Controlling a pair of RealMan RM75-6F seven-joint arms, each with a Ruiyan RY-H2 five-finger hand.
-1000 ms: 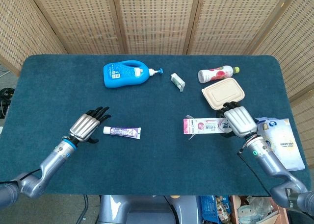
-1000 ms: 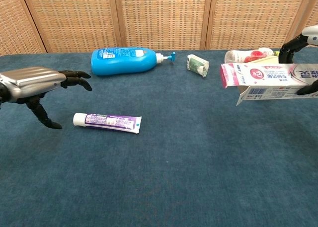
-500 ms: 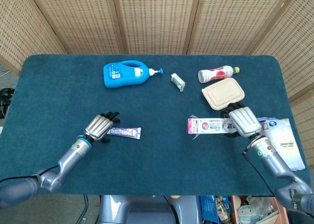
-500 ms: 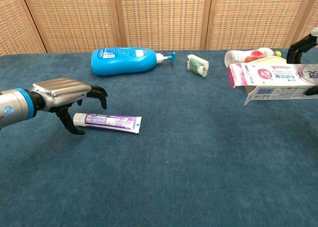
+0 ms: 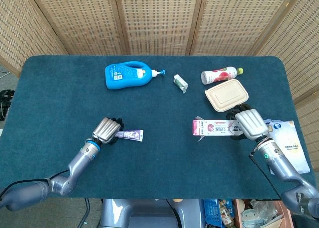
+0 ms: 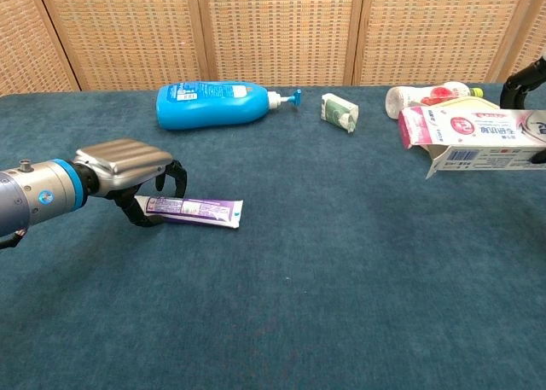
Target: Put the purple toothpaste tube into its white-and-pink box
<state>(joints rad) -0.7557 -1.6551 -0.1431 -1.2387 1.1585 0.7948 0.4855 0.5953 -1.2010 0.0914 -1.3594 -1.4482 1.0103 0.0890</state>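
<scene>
My left hand (image 6: pixel 128 164) curls over the tube's (image 6: pixel 196 209) cap end on the table (image 5: pixel 149 108), chest view shows fingers straddling it, my right hand (image 5: pixel 247 124) holds the box (image 5: pixel 213 128), mostly cropped there.

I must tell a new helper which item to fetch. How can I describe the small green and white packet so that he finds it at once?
On the blue table, look along the far edge between the big blue pump bottle and the pink drink bottle. The packet lies alone just right of the pump's nozzle. It is the smallest thing there and the only green and white one.
</scene>
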